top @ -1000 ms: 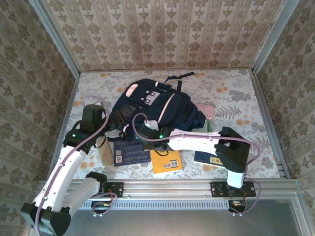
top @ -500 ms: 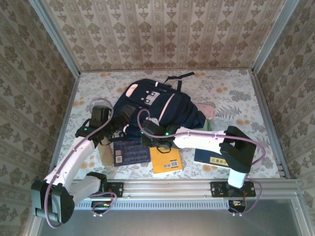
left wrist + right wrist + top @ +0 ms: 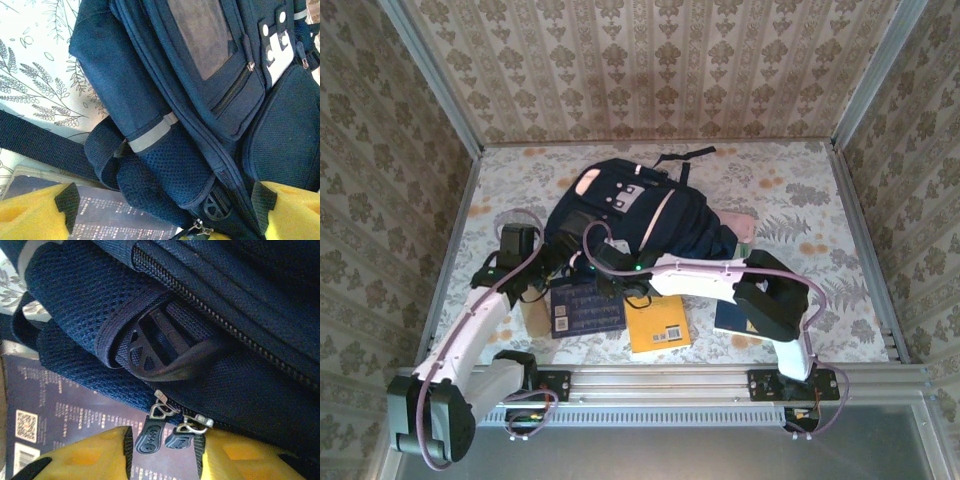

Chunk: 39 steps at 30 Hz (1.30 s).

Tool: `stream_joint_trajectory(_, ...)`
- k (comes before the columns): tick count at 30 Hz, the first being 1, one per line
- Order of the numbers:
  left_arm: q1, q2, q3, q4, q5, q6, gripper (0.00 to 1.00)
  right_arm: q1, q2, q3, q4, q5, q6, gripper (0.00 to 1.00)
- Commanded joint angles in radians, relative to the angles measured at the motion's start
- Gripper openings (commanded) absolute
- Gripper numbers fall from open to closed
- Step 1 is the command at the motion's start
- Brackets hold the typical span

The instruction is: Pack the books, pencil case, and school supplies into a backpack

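Observation:
The navy backpack (image 3: 630, 210) lies flat in the middle of the table. My right gripper (image 3: 612, 274) is at its near edge, open a little, and the two black zipper pulls (image 3: 149, 437) hang between its yellow fingers (image 3: 85, 457), not squeezed. My left gripper (image 3: 550, 270) stands wide open beside the backpack's mesh side pocket (image 3: 175, 160), holding nothing. The dark blue book (image 3: 585, 308) lies under both grippers. Beside it are the orange-yellow book (image 3: 658, 325) and the navy book with a yellow label (image 3: 740, 322). The pink pencil case (image 3: 740, 224) and a green-edged pad (image 3: 745, 254) lie right of the backpack. The black book and the "20" pack are hidden.
A tan flat object (image 3: 532, 316) lies left of the dark blue book. A black strap (image 3: 40, 145) runs across the floral cloth (image 3: 800, 190) by the left gripper. Metal rails (image 3: 860, 230) and patterned walls close in the table on three sides.
My right gripper has slid left along the backpack's near edge to the zipper pulls. My left gripper has swung in toward the backpack's left side.

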Motion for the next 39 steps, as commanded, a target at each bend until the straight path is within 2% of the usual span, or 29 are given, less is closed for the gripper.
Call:
stream_joint_trajectory(1, 0.010, -0.018, -0.017, 0.013, 0.019, -0.014, 0.92, -0.026, 0.055, 0.022, -0.093, 0.063, 0.039, 0.32)
stream_joint_trajectory(4, 0.017, -0.027, -0.022, 0.013, 0.018, -0.011, 0.92, -0.030, 0.058, 0.003, -0.083, 0.059, 0.042, 0.27)
stream_joint_trajectory(7, 0.026, -0.030, -0.024, 0.008, 0.017, -0.005, 0.92, -0.032, 0.054, -0.007, -0.081, 0.057, 0.040, 0.17)
stream_joint_trajectory(11, 0.031, -0.031, -0.025, 0.005, 0.012, -0.005, 0.92, -0.032, 0.033, -0.020, -0.076, 0.060, 0.030, 0.08)
stream_joint_trajectory(16, 0.031, -0.024, -0.024, 0.006, 0.011, -0.003, 0.92, -0.033, -0.016, -0.051, -0.045, 0.053, 0.011, 0.06)
stream_joint_trajectory(23, 0.012, 0.051, -0.005, 0.021, 0.024, -0.009, 0.92, -0.039, -0.149, -0.144, 0.044, -0.010, -0.052, 0.10)
stream_joint_trajectory(29, -0.046, 0.176, 0.046, 0.077, 0.018, -0.044, 0.93, -0.060, -0.207, -0.212, 0.112, -0.098, -0.078, 0.01)
stream_joint_trajectory(33, -0.076, 0.272, 0.076, 0.110, 0.021, -0.070, 0.92, -0.068, -0.214, -0.235, 0.133, -0.127, -0.077, 0.00)
stream_joint_trajectory(39, -0.099, 0.362, 0.079, 0.168, -0.018, -0.111, 0.84, -0.073, -0.224, -0.254, 0.140, -0.133, -0.082, 0.00)
